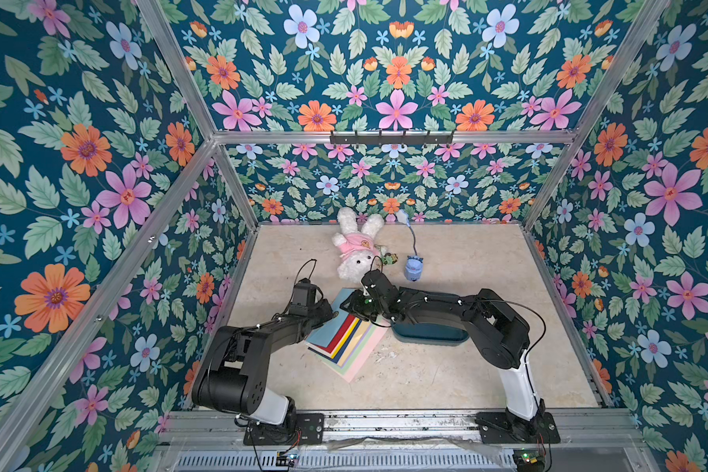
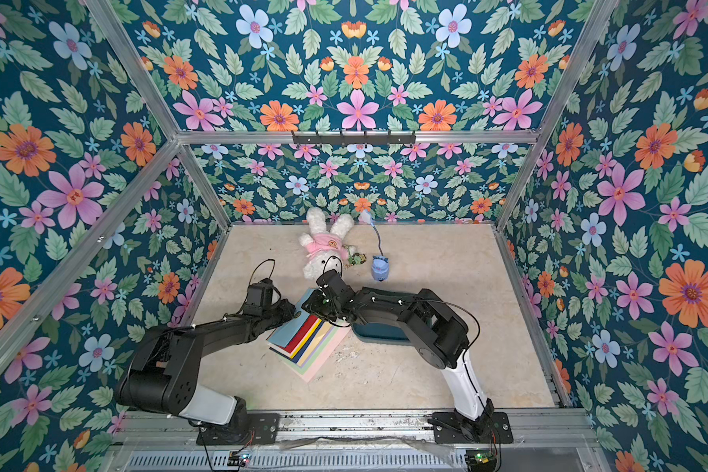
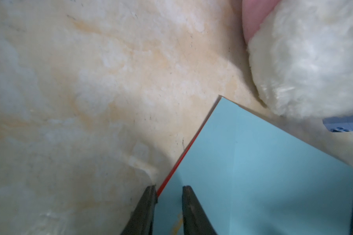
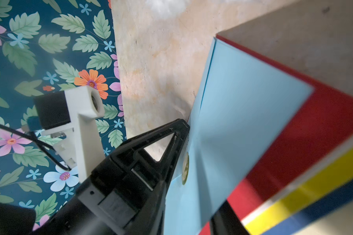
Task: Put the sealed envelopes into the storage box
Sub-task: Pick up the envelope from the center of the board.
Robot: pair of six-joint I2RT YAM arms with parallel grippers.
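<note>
- Shallow dark teal plastic storage box [image 1: 430, 338]: the right forearm covers most of it. Only the near wall and rim show, and the inside is hidden. Its long axis runs side to side.
- Fanned stack of coloured paper sealed envelopes [image 1: 350, 347]: just beside the box's left end, contact unclear. Long axis is diagonal, with the far ends angled toward the box and hidden under both grippers.
- Top light-blue envelope [image 4: 243, 122]: lifted off the red envelope [image 4: 314, 132] and creased. Its round seal sticker [image 4: 185, 168] shows.
- Right gripper [image 1: 354, 306]: fingers either side of that sheet, both only partly in view. Can't tell if it's clamped.
- Left gripper [image 3: 169, 190]: at the stack edge away from the box. Tips are narrowly apart, one over the light-blue envelope, one over the beige marbled tabletop [image 3: 90, 101].
</note>
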